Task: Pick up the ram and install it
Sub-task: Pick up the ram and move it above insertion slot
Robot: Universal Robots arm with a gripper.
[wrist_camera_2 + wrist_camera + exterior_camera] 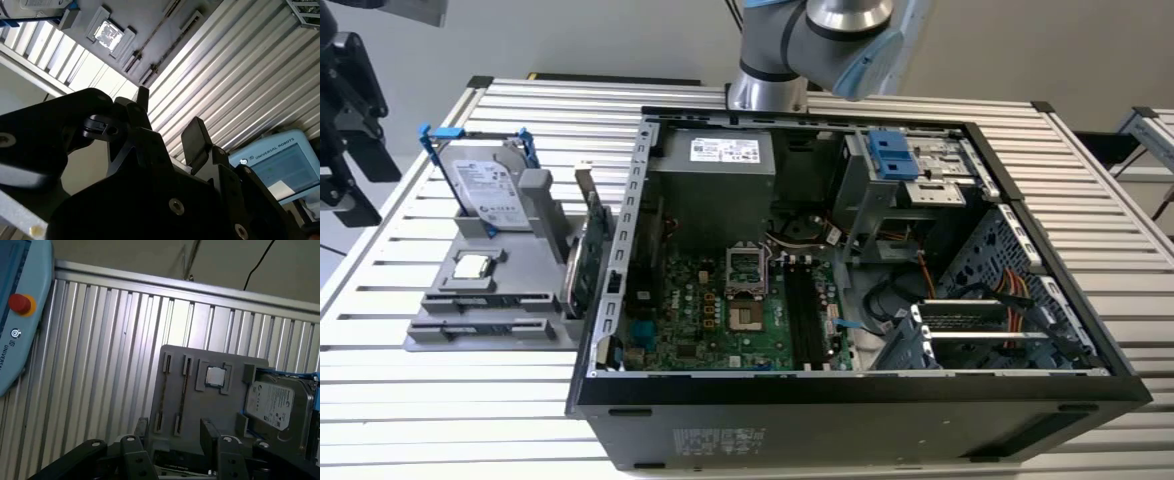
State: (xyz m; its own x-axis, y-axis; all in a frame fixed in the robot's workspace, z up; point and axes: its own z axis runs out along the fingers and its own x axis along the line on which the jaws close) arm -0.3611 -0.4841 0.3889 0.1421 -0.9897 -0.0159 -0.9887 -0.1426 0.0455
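A large black metal computer case [854, 395] is lying open on the ribbed aluminium bench [440, 410], showing a green motherboard [700, 325] and a grey box-shaped power supply [707, 180]. At the exterior view's left, just beside the case, a flat grey holder tray [520, 285] is carrying a silver hard drive in a blue frame [494, 195], a small square silver processor chip [474, 266] and a green expansion card [594, 255] standing on edge. In the first wrist view, a pale blue control tablet [20, 350] with a round red button [20, 303] is showing at the bench's edge.

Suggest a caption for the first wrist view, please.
Open black gripper facing grey tray with square silver processor and hard drive.
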